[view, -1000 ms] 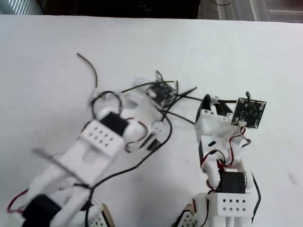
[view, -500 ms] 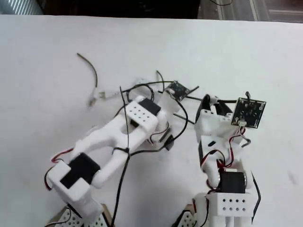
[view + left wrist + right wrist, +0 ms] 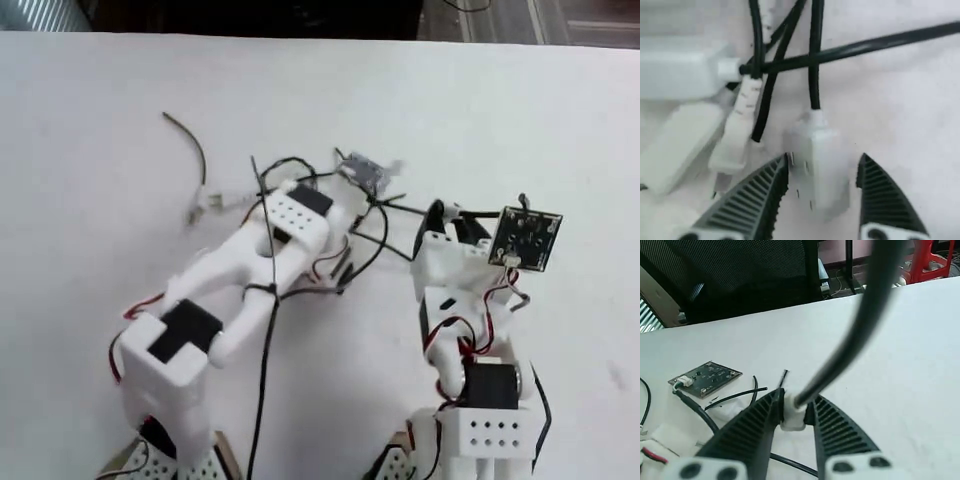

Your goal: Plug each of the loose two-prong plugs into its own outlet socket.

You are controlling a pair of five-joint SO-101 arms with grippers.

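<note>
White matte tabletop spreads under both arms, with a black mesh chair beyond its far edge. The left gripper has its ribbed black jaws spread — a slotted, boxy white block on a black cord lies between them. The right gripper pinches a small white plug, its glossy black cable rising out from between the jaws.

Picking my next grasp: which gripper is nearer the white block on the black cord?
Left. Left gripper straddles the block, jaws open; right gripper sits apart, clamping a plug.
</note>
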